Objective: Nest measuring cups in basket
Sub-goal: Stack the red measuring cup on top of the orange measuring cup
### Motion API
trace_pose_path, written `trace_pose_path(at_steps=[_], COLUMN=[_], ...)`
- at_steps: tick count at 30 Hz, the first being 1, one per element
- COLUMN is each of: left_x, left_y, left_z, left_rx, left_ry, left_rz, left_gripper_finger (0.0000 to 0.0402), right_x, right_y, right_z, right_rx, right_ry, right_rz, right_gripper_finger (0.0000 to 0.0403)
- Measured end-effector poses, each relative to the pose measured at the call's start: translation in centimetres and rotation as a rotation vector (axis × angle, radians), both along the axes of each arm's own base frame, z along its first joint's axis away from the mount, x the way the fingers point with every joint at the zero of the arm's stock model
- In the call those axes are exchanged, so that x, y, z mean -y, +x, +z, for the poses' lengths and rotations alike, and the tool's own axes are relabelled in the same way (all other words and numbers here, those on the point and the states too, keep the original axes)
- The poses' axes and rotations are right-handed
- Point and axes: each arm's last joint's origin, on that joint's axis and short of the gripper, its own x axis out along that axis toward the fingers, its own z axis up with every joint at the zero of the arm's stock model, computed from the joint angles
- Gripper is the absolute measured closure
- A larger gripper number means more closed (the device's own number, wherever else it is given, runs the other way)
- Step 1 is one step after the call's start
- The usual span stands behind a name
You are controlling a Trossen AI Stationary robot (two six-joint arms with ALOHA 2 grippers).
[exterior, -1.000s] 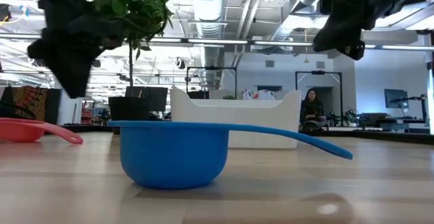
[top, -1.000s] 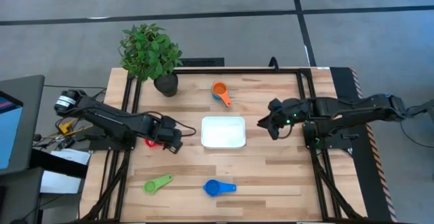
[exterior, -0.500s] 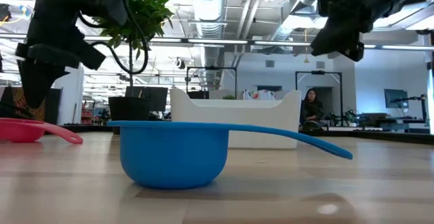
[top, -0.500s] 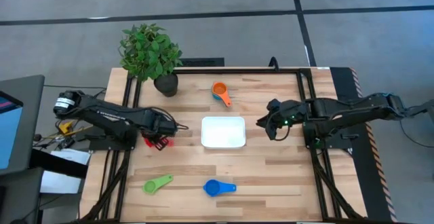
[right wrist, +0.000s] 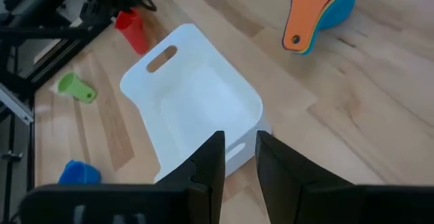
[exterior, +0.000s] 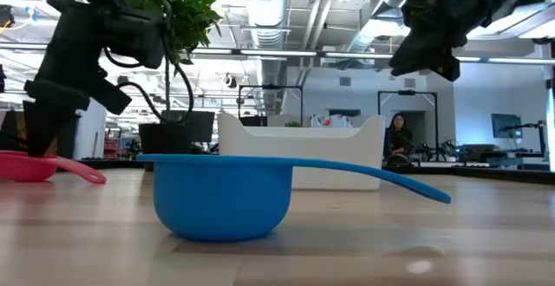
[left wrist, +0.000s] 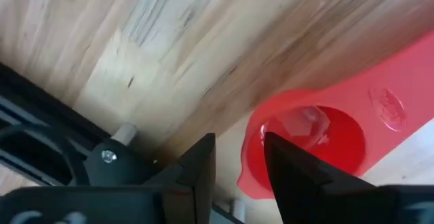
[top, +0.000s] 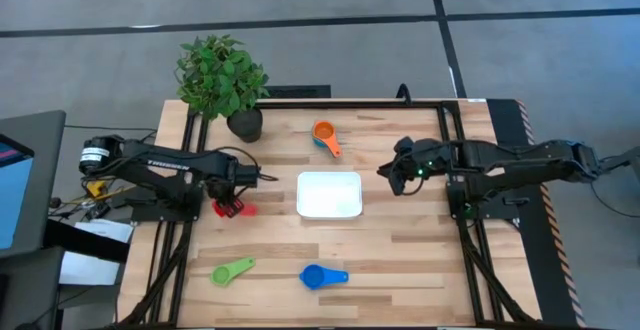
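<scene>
The red measuring cup [top: 241,210] [exterior: 35,166] [left wrist: 319,136] sits upright on the table, left of the white basket [top: 301,196] [right wrist: 196,88]. My left gripper [top: 230,204] [exterior: 39,143] [left wrist: 239,142] is low over it, narrowly open, one finger inside the bowl and one outside the rim. My right gripper [top: 385,176] [right wrist: 239,142] hovers narrowly open, right of the basket. An orange cup [top: 323,133] [right wrist: 315,0] rests nested on a light blue one [right wrist: 341,10] near the far edge. The green cup [top: 233,270] and blue cup [top: 318,276] [exterior: 221,195] lie near the near edge. My left gripper comes from above with its fingers on either side of the red cup's rim [left wrist: 243,157], on the side away from the handle. Bare wood shows between the outer finger [left wrist: 203,157] and the rim. Whether the inner finger touches the bowl I cannot tell.
A potted plant [top: 222,78] stands at the far left corner. Black frame rails [top: 188,150] run along the table's left and right sides. A person [exterior: 401,139] sits far off in the room behind.
My left gripper has moved toward the table's left edge and come down over the red cup until its fingers stand about the rim. The red cup has stayed where it was. My right gripper has drifted slightly toward the far edge.
</scene>
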Motion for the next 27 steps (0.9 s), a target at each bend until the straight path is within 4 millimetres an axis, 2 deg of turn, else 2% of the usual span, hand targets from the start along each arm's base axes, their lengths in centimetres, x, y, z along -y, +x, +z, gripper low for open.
trace_pose_path(at_steps=[3, 8, 16, 20, 27], left_x=[0.0, -0.2, -0.3, -0.5, -1.0], left_y=[0.4, 1.5, 3.0, 4.1, 6.8], left_z=[0.0, 0.0, 0.7, 2.6, 8.0], left_rx=[0.038, 0.152, 0.283, 0.331, 0.494], left_ry=[-0.009, 0.008, 0.033, 0.063, 0.176], left_rz=[-0.032, -0.066, -0.079, -0.101, -0.193], left_gripper_finger=[0.0316, 0.0391, 0.0399, 0.0400, 0.0401], right_x=[0.4, 1.2, 1.4, 1.4, 1.3], right_y=[0.1, 0.1, 0.0, 0.1, 0.4], right_z=[0.2, 0.3, 0.3, 0.3, 0.9], right_rx=[0.019, 0.041, 0.040, 0.044, 0.113], right_ry=[-0.002, -0.004, 0.002, 0.013, 0.006], right_rz=[-0.022, -0.062, -0.068, -0.054, -0.001], right_gripper_finger=[0.0296, 0.0296, 0.0296, 0.0296, 0.0294])
